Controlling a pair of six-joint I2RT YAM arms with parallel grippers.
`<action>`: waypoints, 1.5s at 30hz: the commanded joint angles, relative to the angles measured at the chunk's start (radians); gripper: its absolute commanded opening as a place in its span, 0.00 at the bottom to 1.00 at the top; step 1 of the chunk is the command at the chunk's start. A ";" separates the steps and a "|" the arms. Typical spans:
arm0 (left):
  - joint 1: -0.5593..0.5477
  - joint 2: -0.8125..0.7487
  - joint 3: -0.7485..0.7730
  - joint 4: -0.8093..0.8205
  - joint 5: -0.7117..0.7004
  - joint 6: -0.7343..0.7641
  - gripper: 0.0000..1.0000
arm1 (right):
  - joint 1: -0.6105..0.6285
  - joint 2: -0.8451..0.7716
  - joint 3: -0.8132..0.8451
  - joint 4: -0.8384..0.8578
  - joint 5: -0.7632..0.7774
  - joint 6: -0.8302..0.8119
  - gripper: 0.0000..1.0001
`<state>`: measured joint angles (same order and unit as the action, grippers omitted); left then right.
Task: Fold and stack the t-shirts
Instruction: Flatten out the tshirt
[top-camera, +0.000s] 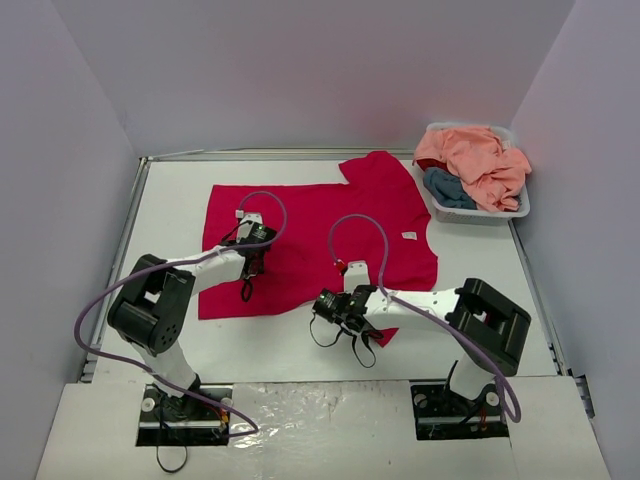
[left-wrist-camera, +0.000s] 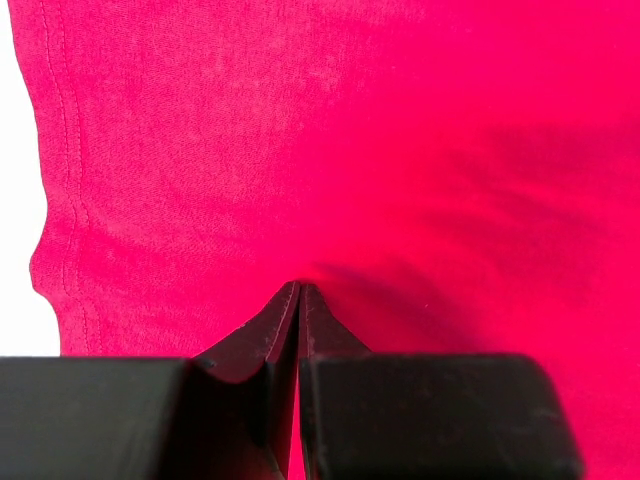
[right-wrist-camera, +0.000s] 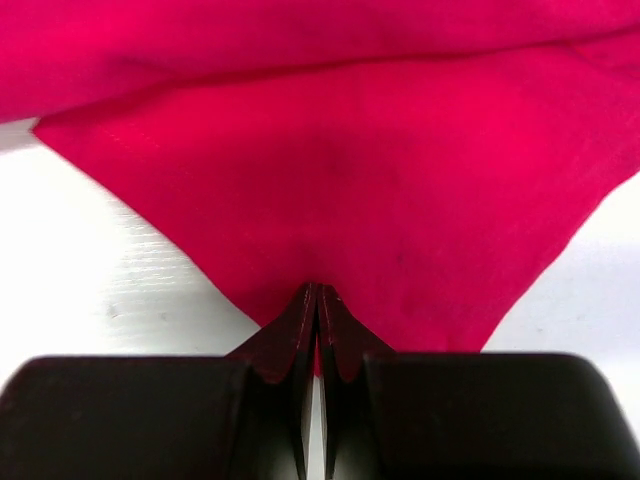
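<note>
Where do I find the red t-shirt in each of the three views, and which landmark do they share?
Top external: the red t-shirt lies spread in the picture's middle.
Left wrist: it fills nearly the whole picture, hem at left.
Right wrist: its pointed corner covers the top and centre.
Shared landmark: the white table beside the cloth.
</note>
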<state>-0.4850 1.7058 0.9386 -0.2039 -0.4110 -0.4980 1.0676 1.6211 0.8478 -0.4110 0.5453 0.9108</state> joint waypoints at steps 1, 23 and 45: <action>-0.006 0.014 0.016 -0.065 0.014 -0.020 0.03 | -0.001 0.029 -0.016 -0.034 0.059 0.051 0.00; -0.006 -0.002 0.026 -0.091 0.006 -0.024 0.02 | 0.075 -0.061 -0.176 -0.014 -0.080 0.149 0.00; -0.006 -0.021 0.029 -0.123 -0.028 -0.025 0.02 | 0.230 -0.052 -0.199 -0.069 -0.200 0.258 0.00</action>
<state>-0.4850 1.7054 0.9474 -0.2489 -0.4236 -0.5087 1.2671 1.5162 0.6987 -0.3908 0.5812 1.0824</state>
